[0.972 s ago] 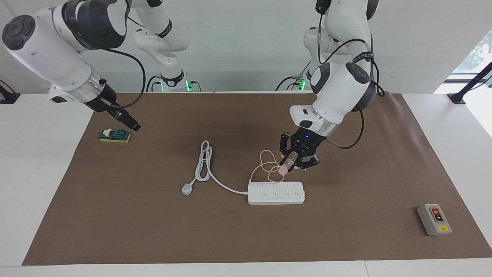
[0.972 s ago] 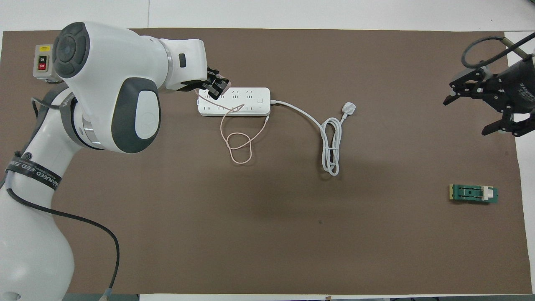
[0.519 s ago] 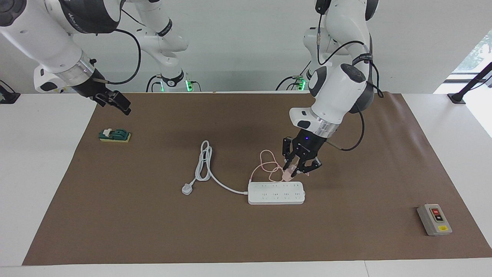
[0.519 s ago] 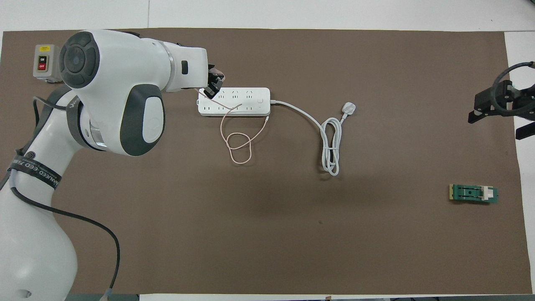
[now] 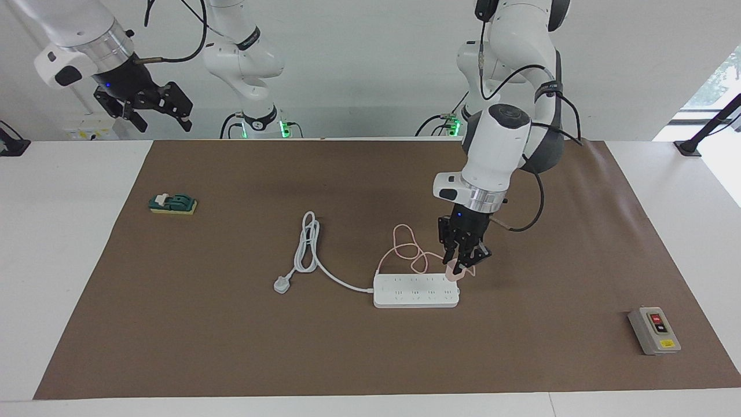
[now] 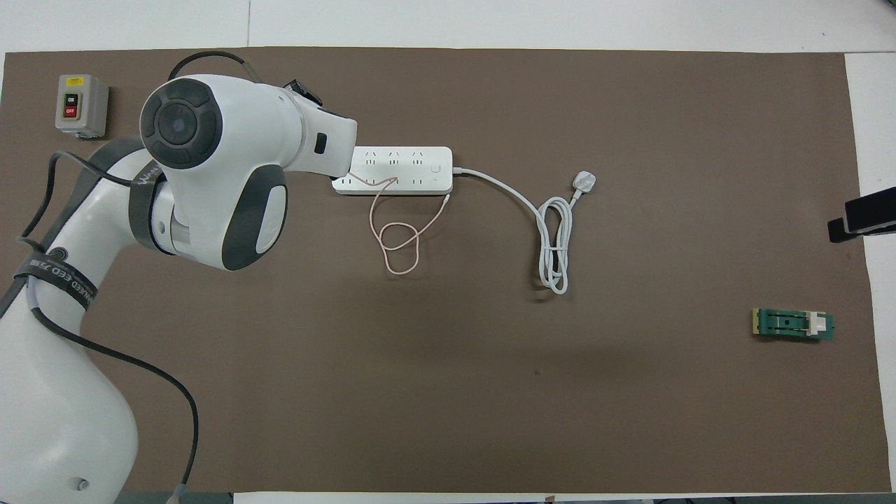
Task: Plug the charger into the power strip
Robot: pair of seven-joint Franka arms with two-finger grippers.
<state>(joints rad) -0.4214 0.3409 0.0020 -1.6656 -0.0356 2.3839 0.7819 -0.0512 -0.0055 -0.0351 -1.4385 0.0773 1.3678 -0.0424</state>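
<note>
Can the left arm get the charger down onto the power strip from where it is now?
Probably yes. The left end effector is shut on the charger, right over the power strip at its end toward the left arm. Only the loose pink cable lies close by, trailing away toward the robots.

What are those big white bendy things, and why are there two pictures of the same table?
They are two robot arms with pinching hands. One picture looks at them from across the table, the other looks down from above them. The left gripper is shut on a little pink charger, holding it over the end of the white power strip. The right gripper is open and waits up in the air. On the brown mat also lie a grey switch box and a small green block.
</note>
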